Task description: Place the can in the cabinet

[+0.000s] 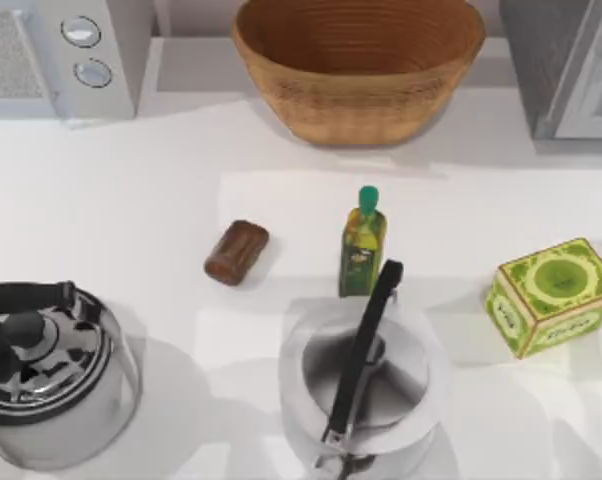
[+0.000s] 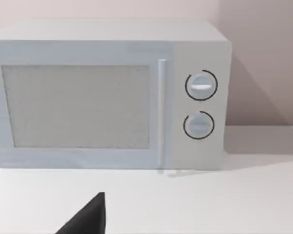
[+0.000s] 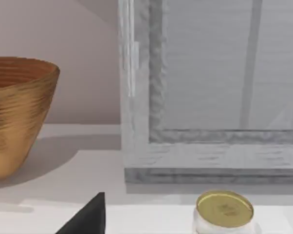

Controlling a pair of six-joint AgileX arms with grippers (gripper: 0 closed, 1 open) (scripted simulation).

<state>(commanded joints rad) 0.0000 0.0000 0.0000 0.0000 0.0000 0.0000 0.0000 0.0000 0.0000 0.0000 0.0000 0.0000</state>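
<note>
Standing upright, the can sits at the right of the worktop [image 1: 131, 200], just in front of the cabinet. Neither tool has hold of it. Left tool [image 2: 85, 219] shows as a dark finger tip in the left wrist view, facing the microwave [image 2: 107, 97] at the worktop's far left corner; right tool [image 3: 85, 217] shows the same in the right wrist view, facing the cabinet [image 3: 210, 97] at the far right corner. How far open either tool is, cannot tell.

Risks, as I judge them:
- the can is a cylinder standing upright, so a glancing touch could tip it over
- the bottle stands tall and narrow near the middle of the worktop; a reach from the right could tip it
- the cabinet front looks closed in the right wrist view; carrying the can there without opening it would block placement
- the gold-topped can [image 3: 223, 212] stands just in front of the cabinet and could get knocked

Labels: the bottle has a yellow-green label, and the green box [image 1: 552, 296] near the right edge is patterned, but neither is readable. The microwave has two dials, no legible marks.
</note>
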